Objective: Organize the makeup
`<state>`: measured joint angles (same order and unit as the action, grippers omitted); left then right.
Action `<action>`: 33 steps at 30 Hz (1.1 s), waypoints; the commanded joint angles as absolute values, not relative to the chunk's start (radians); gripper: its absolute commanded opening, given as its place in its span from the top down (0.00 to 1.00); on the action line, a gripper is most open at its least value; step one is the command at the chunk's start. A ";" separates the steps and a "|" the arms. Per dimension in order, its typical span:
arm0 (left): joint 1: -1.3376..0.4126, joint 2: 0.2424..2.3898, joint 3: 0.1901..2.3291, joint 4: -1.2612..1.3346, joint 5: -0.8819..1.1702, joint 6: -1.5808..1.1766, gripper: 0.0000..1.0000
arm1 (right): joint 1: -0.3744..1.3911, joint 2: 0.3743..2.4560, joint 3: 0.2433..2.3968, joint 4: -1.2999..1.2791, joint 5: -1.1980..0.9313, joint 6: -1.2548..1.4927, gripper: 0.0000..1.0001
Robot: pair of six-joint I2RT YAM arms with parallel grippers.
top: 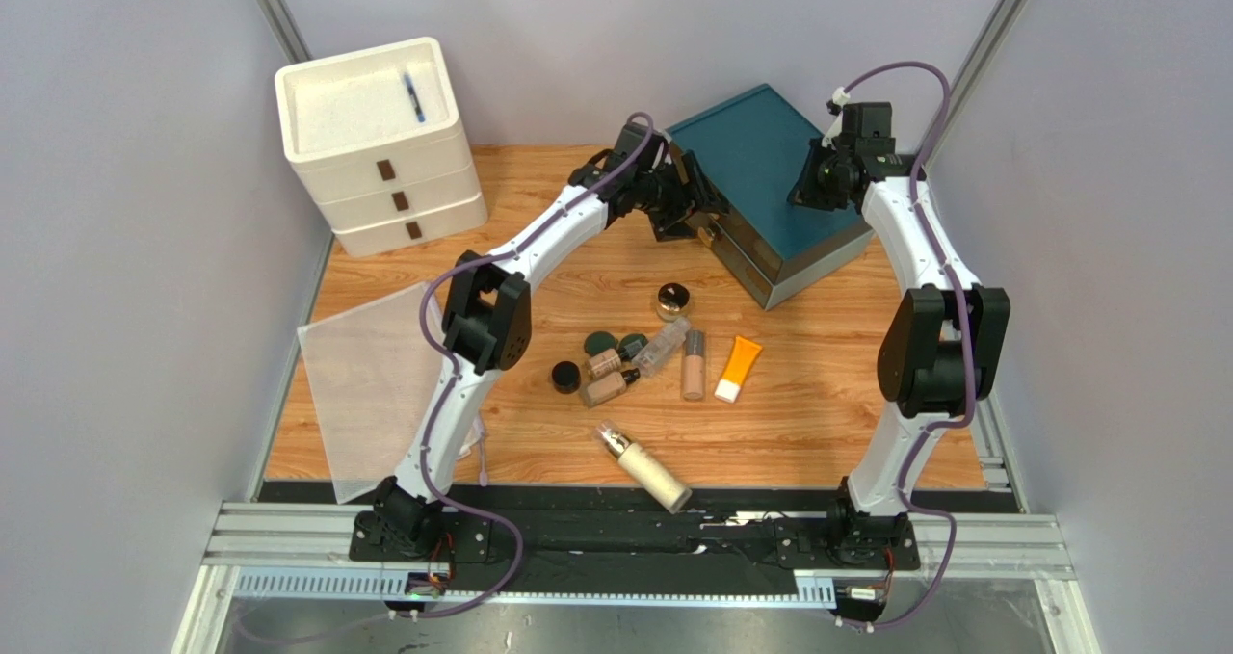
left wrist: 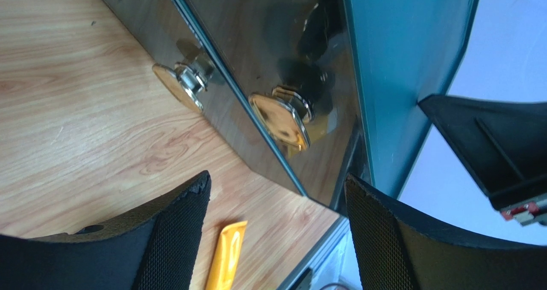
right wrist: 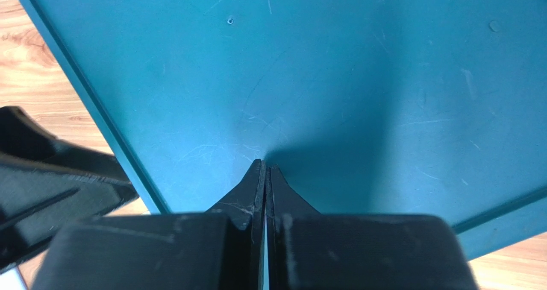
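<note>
Currently: L gripper [top: 692, 209] [left wrist: 275, 184] is seen spread wide at the mirrored front of the teal lidded box [top: 760, 141] [left wrist: 404, 59] [right wrist: 321, 66], which sits by the bench's far edge twd the right. Nothing is gripped; a round gold knob [left wrist: 279, 120] lies just ahead of the gap.

R gripper [top: 818, 185] [right wrist: 264, 165] is pressed closed, empty, tips down at the box lid; contact can't be confirmed.

Makeup is left loose mid-bench:
- gold-lidded jar [top: 672, 302], nearest the box
- two dark green round compacts [top: 601, 344]
- black jar [top: 566, 377]
- beige bottles [top: 608, 387]
- clear bottle [top: 663, 345]
- orange tube [top: 738, 368] [left wrist: 226, 258]
- cream pump bottle [top: 646, 466], lying on its side twd the near edge

White three-drawer unit [top: 379, 120] is placed at the far-left corner w/ a blue pen [top: 416, 98] on top. White sheet [top: 369, 380] is laid along the left edge.
</note>
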<state>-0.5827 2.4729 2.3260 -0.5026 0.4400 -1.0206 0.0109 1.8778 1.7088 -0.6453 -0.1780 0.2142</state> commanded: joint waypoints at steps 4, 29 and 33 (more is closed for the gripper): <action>-0.584 2.484 2.361 -0.400 0.371 -1.193 0.23 | 0.018 1.899 1.677 -0.709 -0.218 0.218 1.00; -0.551 2.582 2.454 -0.722 0.333 -1.143 0.92 | 0.017 1.936 1.664 -0.732 -0.210 0.190 1.00; -0.531 2.557 2.410 -0.776 0.330 -1.092 0.96 | 0.017 1.944 1.661 -0.733 -0.213 0.189 1.00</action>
